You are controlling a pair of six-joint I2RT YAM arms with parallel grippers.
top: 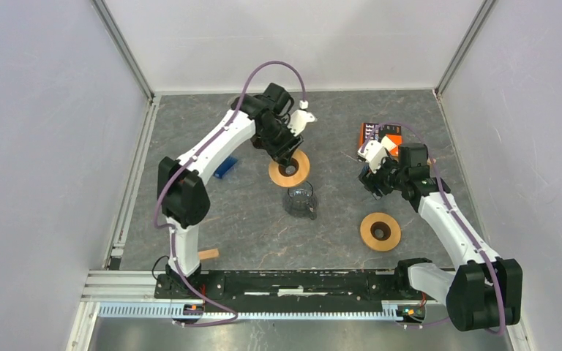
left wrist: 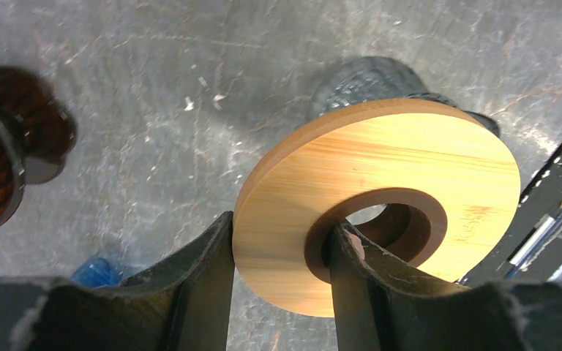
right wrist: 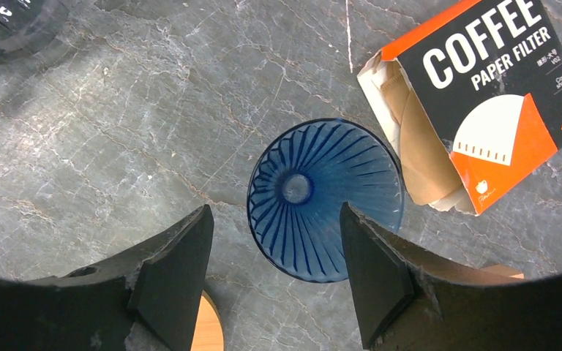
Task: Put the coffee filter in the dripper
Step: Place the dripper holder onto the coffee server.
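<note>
The coffee filters are brown papers sticking out of an open orange and black box, which lies at the back right. A blue ribbed glass dripper stands on the table beside the box. My right gripper hangs open above it with nothing between its fingers, and it shows in the top view too. My left gripper is shut on a wooden ring, with one finger outside the rim and the other through the hole. The ring is held above the table's middle.
A smoky grey glass vessel stands just in front of the held ring and shows below it. A second wooden ring lies at the near right. A dark brown glass piece sits at the left. A small blue object lies by the left arm.
</note>
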